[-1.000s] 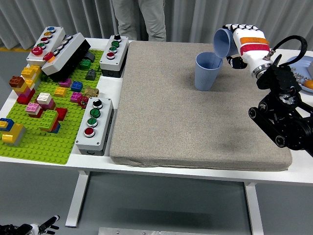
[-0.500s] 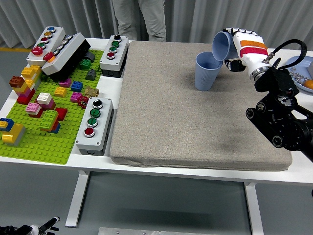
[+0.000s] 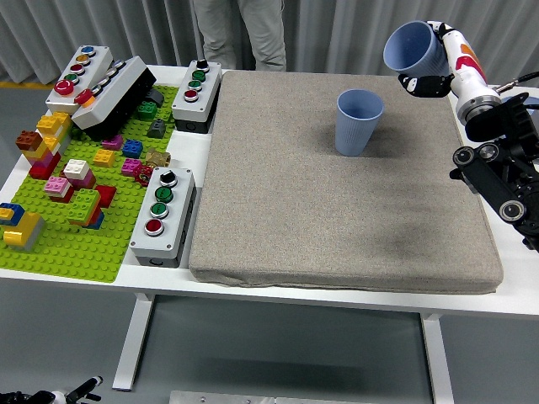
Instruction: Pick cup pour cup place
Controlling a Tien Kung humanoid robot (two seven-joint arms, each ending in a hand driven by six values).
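Right hand (image 3: 440,59): enters from the right edge, raised above the far right corner of the mat, fingers wrapped around a blue cup (image 3: 413,46). The cup is held in the air and tilted, mouth turned toward the camera and to the left, up and to the right of the second cup and clear of it. Judged purpose: the pour is over and the cup is being drawn away and turned back upright; nothing can be seen leaving the cup. Left hand: partly in view at the bottom left edge.

Items, left to right:

1. Green baseplate (image 3: 80,248), at the table's left. It carries loose toy bricks (image 3: 63,181) in yellow, red, pink, blue and green, scattered and stacked; no part in the task.
2. Grey button boxes: one with coloured buttons at the far left corner (image 3: 77,76), with a dark box leaning beside it; one at the baseplate's near right edge (image 3: 162,215); one at the mat's far left corner (image 3: 196,94). All lie off the mat, leaving the working area free.
3. Grey padded mat (image 3: 337,219), covering the table's middle and right; likely there to cushion and steady the cups.
4. Standing blue cup (image 3: 358,122), upright on the mat's far right part, mouth open upward; judged the receiver for the pour. Contents cannot be told.
5. White table (image 3: 278,295), bearing all of the above.
6. A person's legs (image 3: 240,34), standing at the far side, hands not visible.
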